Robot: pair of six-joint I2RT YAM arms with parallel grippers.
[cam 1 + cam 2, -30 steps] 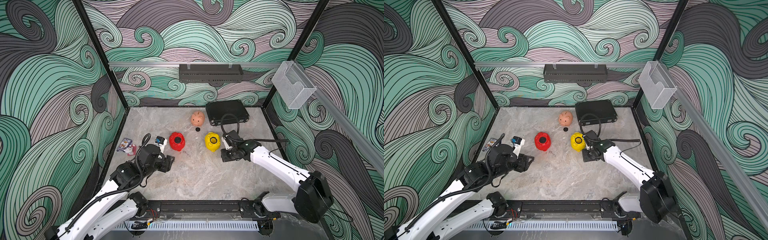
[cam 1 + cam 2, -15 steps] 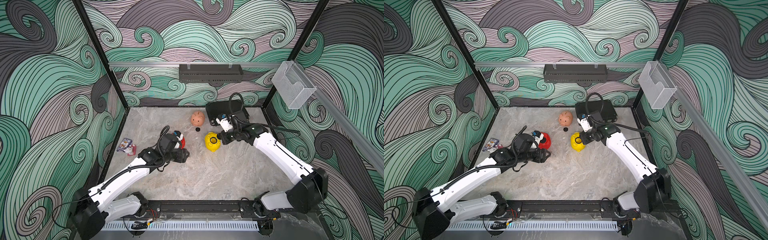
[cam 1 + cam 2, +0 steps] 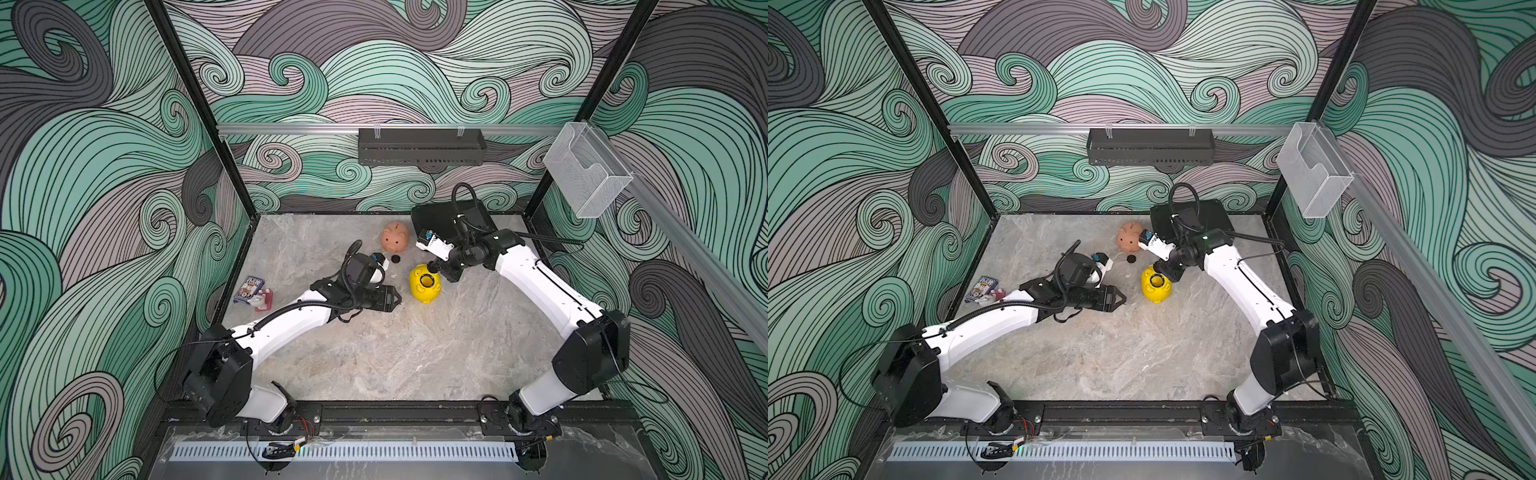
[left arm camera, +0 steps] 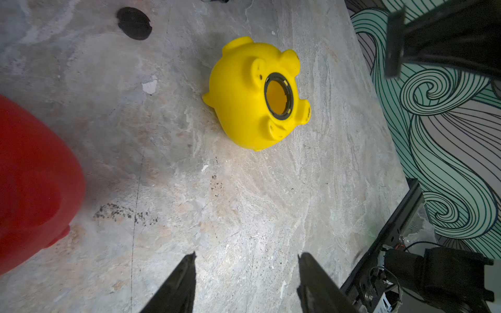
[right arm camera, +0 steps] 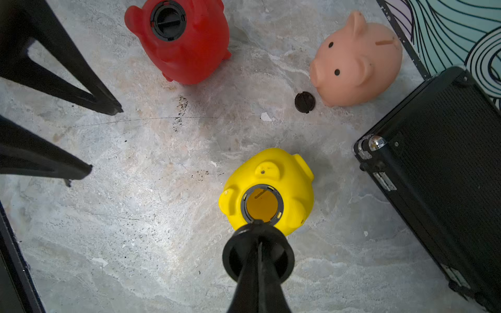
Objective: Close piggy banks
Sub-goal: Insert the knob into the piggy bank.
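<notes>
Both arms reached inward; right fingers [image 5: 257, 238] pinch a black plug [image 5: 258, 253] above yellow pig [image 5: 271, 189], left fingers [image 4: 187, 273] spread.

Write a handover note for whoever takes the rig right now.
Right gripper: shut on a black plug, hovering over the yellow pig's open belly hole.
Left gripper: open, empty, low over the table between the red and yellow pigs.
Red pig: on its back, plug fitted; appears done.
Yellow pig: belly up, hole open.
Pink pig: upright, belly hidden; a loose plug lies by its snout.
Left: seat the held plug in yellow, then check and close pink.
</notes>
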